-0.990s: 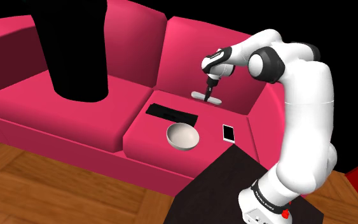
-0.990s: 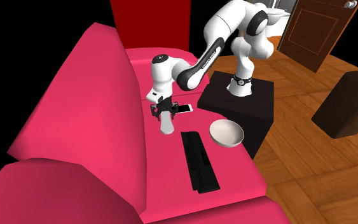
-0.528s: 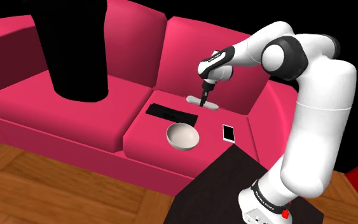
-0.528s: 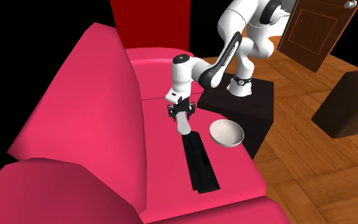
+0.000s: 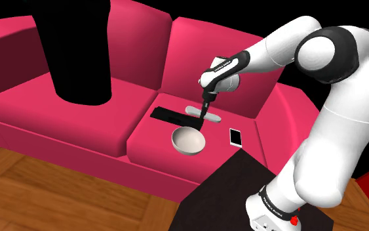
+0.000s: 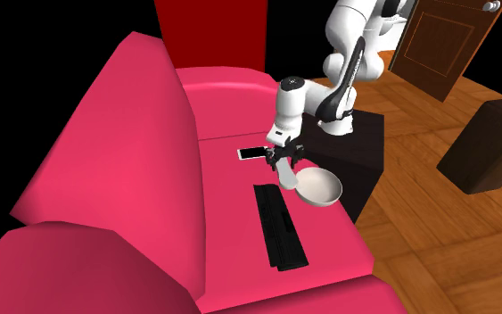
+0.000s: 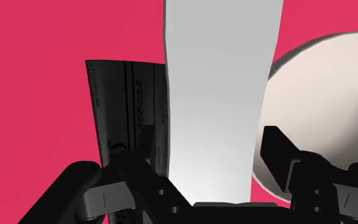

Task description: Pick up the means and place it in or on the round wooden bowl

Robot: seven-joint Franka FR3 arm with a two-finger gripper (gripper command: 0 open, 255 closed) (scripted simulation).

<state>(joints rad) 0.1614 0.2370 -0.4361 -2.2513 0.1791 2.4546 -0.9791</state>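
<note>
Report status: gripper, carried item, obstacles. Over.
Gripper shut on grey slab. Slab aloft beside pale bowl, not yet in. Black flat item beneath, not blocking.

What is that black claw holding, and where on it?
The gripper clasps a flat pale grey bar across its width, roughly at the middle of its length.

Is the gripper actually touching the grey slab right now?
Touching. In the wrist view the gripper clasps the grey slab: both fingers press against its long edges.
</note>
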